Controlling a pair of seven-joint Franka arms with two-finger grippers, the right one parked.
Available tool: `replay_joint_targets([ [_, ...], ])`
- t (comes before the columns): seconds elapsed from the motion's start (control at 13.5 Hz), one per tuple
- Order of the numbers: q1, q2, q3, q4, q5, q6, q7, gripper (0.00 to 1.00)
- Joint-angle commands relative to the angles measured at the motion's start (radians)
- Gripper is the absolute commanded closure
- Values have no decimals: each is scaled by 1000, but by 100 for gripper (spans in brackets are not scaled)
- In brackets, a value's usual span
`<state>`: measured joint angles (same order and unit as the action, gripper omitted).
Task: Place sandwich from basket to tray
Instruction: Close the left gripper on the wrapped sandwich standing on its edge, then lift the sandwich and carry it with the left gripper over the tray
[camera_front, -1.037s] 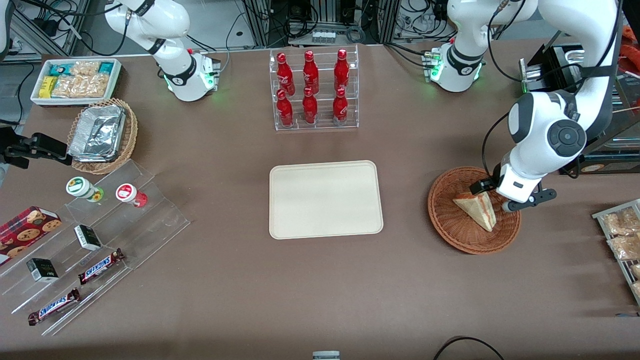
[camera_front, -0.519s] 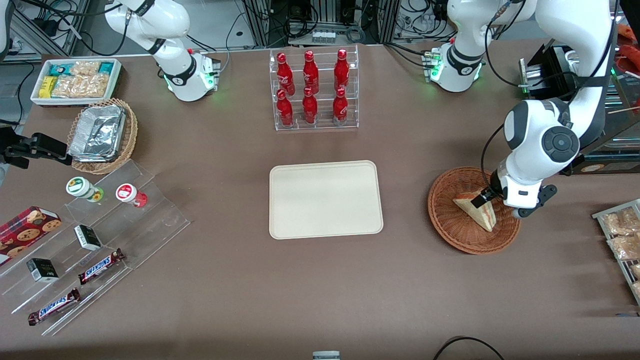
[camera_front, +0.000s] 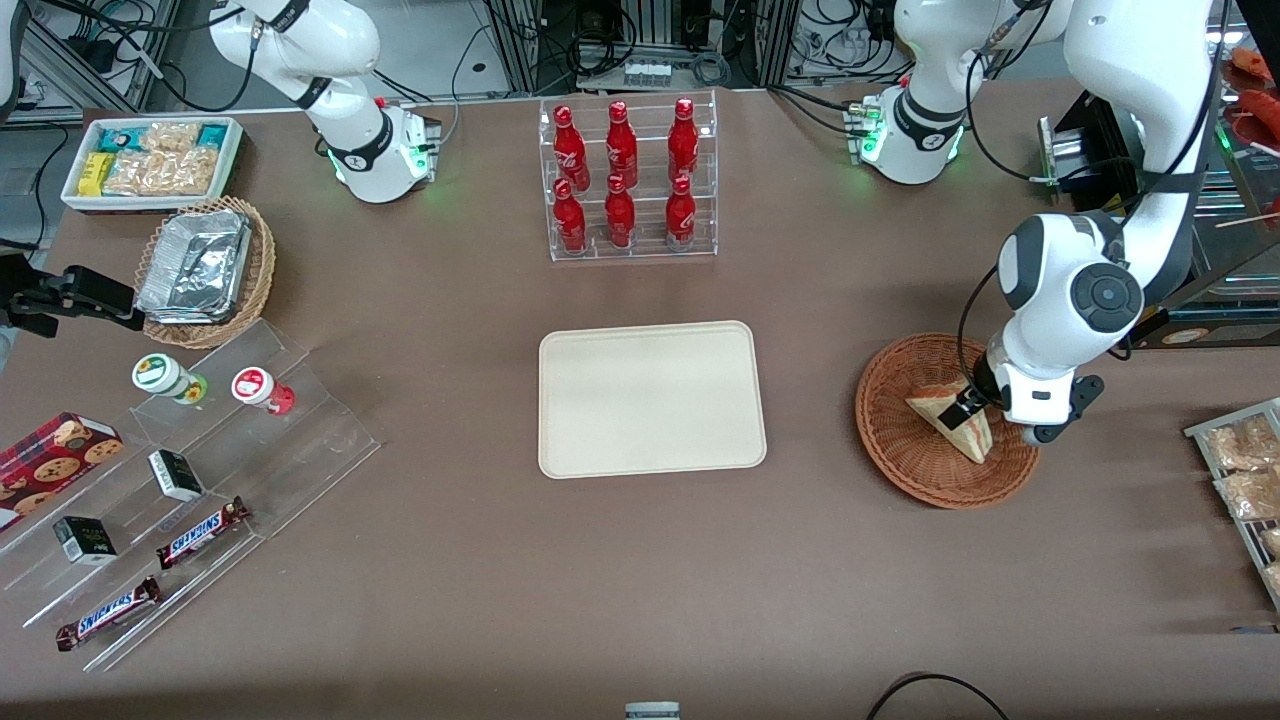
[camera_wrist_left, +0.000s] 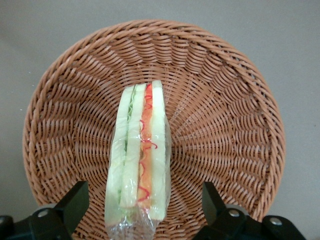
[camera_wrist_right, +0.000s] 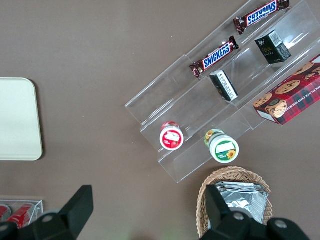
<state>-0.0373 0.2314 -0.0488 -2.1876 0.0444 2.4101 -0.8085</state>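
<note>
- A brown table (camera_front: 640, 560) is carrying everything.
- A cream tray (camera_front: 651, 398) is lying near its middle.
- A bottle rack (camera_front: 628, 180) is standing farther from the front camera than the tray.
- The basket (camera_front: 915, 450) is sitting toward the working arm's end; the gripper (camera_front: 968, 405) is hanging over it.
- A snack rack (camera_front: 1240, 480) is lying at that end's edge.
- Toward the parked arm's end, a white bin (camera_front: 150, 160), a foil-tray basket (camera_front: 205, 270) and a clear stepped stand (camera_front: 190, 500) are resting.
</note>
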Motion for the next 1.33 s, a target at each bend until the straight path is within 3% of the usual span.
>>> replay_joint_targets([
  [0.0, 4, 17, -3, -14, 0, 37, -20, 0],
  [0.15, 4, 34, -3, -20, 0, 53, -20, 0],
  [0.22, 4, 37, -3, -26, 0, 61, -20, 8],
  [0.3, 4, 34, -3, -30, 0, 54, -20, 58],
  [0.37, 4, 29, -2, -31, 0, 44, -18, 99],
  [0.89, -10, -66, -11, 58, 12, -228, 97, 100],
  [1.26, -12, -55, -167, 169, 15, -385, 141, 100],
])
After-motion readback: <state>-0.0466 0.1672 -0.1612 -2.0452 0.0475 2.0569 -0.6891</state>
